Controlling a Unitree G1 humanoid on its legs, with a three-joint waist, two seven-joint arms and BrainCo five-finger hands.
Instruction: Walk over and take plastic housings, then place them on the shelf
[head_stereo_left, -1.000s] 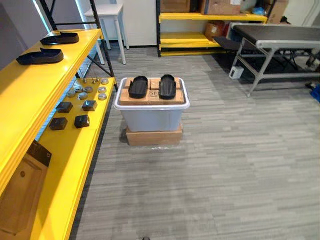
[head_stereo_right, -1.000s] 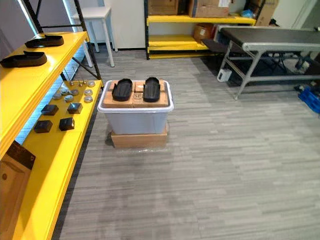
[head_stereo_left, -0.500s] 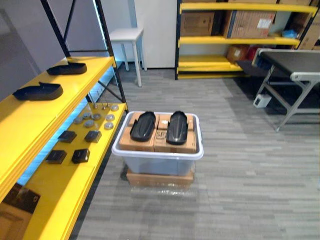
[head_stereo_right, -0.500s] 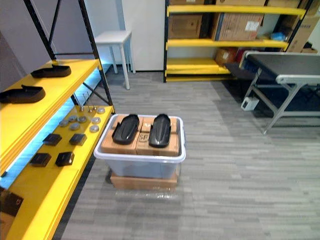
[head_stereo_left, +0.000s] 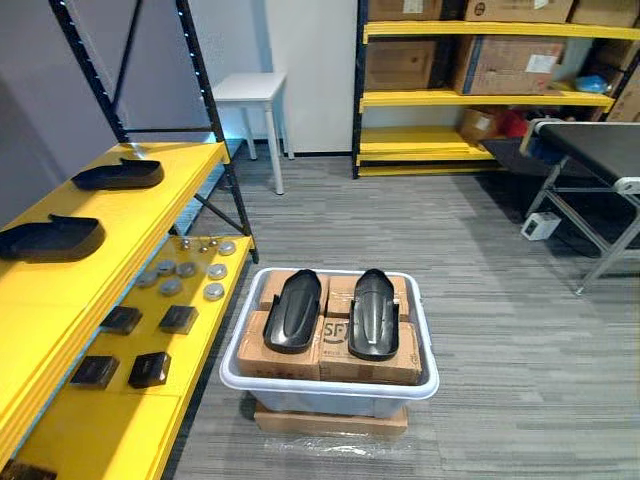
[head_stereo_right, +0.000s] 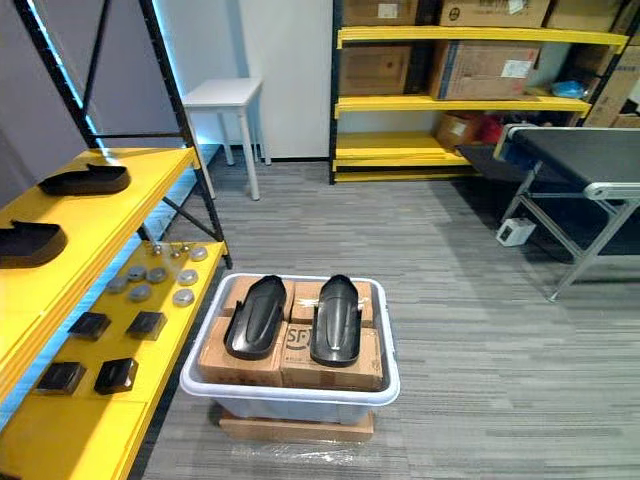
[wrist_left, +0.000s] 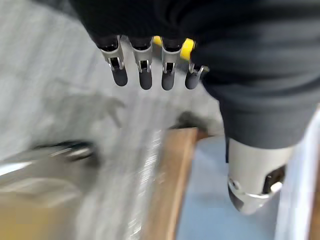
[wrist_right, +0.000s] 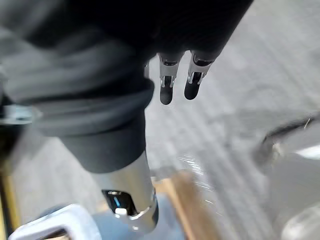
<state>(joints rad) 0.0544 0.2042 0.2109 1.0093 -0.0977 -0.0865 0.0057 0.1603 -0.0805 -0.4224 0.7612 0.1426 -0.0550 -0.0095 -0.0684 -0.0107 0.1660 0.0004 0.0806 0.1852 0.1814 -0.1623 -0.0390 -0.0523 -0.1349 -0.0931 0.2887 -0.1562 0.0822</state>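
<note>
Two black plastic housings, the left housing (head_stereo_left: 293, 310) and the right housing (head_stereo_left: 371, 312), lie side by side on cardboard boxes (head_stereo_left: 372, 367) in a white bin (head_stereo_left: 330, 390) at 6 o'clock. Two shelved housings (head_stereo_left: 118, 176) (head_stereo_left: 50, 238) rest on the yellow shelf (head_stereo_left: 150, 215) at 9 o'clock. The left hand (wrist_left: 145, 75) and the right hand (wrist_right: 167, 86) hang straight-fingered, holding nothing.

Bright, even indoor light; soft shadows.
</note>
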